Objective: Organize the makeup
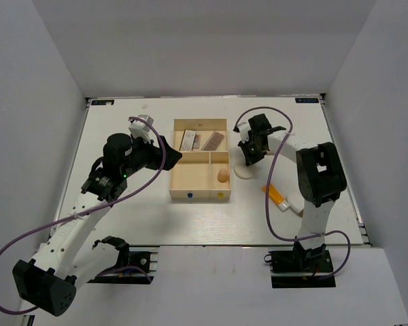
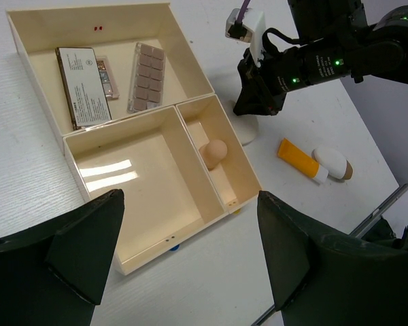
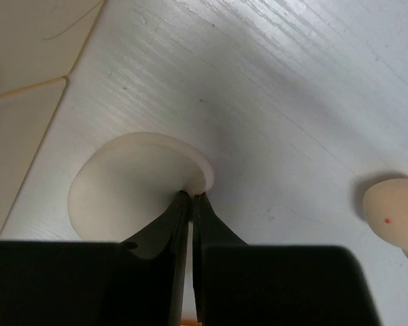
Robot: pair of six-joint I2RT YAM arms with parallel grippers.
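Seen from the top view, the left arm reaches from its base toward 1 o'clock. The left gripper [image 1: 173,155] is spread wide and empty at the 9 o'clock wall of the wooden tray [image 1: 197,195]. The right arm bends at the elbow toward 10 o'clock. The right gripper [image 3: 191,198] points down, shut at the rim of the cream round pad [image 3: 132,180], which lies flat on the desk [image 1: 190,224] just beside the tray at 3 o'clock. Two palettes [image 1: 188,140] lie in the 12 o'clock compartment, long axes near 12–6 and 1–7. One sponge [image 1: 222,175] sits in the narrow 3 o'clock compartment. The orange tube [image 1: 275,195] lies on the desk, axis 10–4, cap toward 4 o'clock, just beside the white bottle [image 2: 332,163].
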